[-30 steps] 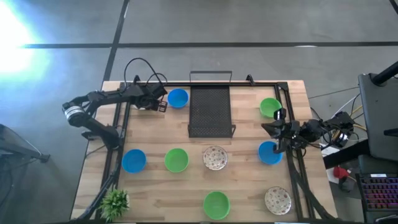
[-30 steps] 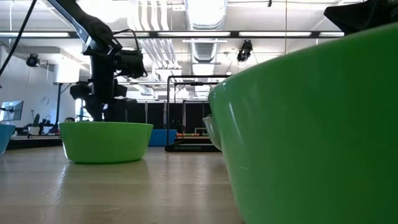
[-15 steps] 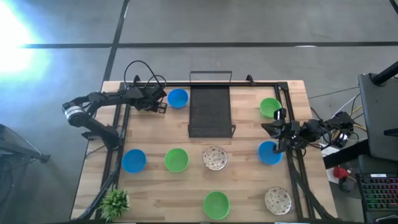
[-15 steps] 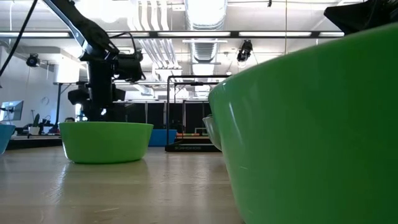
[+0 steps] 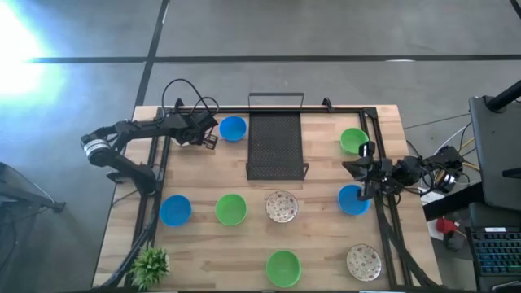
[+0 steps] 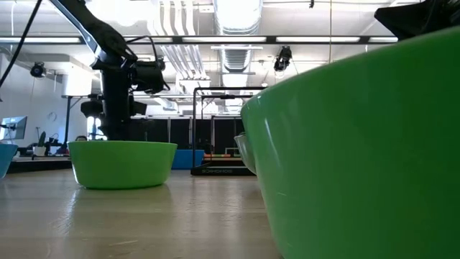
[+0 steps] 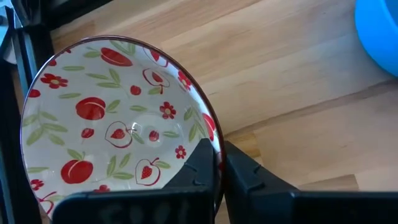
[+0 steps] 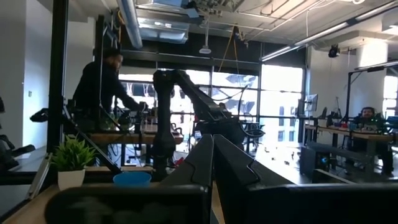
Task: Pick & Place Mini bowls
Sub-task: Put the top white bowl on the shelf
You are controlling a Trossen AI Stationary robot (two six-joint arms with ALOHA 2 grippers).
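Left of the rack (image 5: 275, 146), at its back end, the left gripper (image 5: 210, 137) sat beside a blue bowl (image 5: 233, 128) that was just left of the rack. In the wrist view its fingers (image 7: 202, 167) were nearly closed, pinching the rim of a white fruit-and-flower bowl (image 7: 118, 124), one finger inside and one outside. That bowl was tilted over bare wood; can't tell if it touched the table (image 5: 195, 179).

Front-left of the rack: a 2nd blue bowl (image 5: 175, 210), then a green bowl (image 5: 230, 209). Just in front of the rack sat a patterned bowl (image 5: 282, 207), and further front another green bowl (image 5: 283, 268).

Right of the rack: a 3rd green bowl (image 5: 353, 140) toward the back. The right gripper (image 5: 362, 171) waited between it and a 3rd blue bowl (image 5: 352, 199); fingers pressed together, nothing held. Front-right sat the last patterned bowl (image 5: 363, 262).

Handling, as a guess: bowls look small, light, stiff, w/ a glossy glaze, so prob. slippery and chippable if dropped. The rim is the only real hold: thin edge, wall pinched btwn pads. A one-sided rim grip lets the bowl swing or slide out, so a slow carry and low set-down seem wise.
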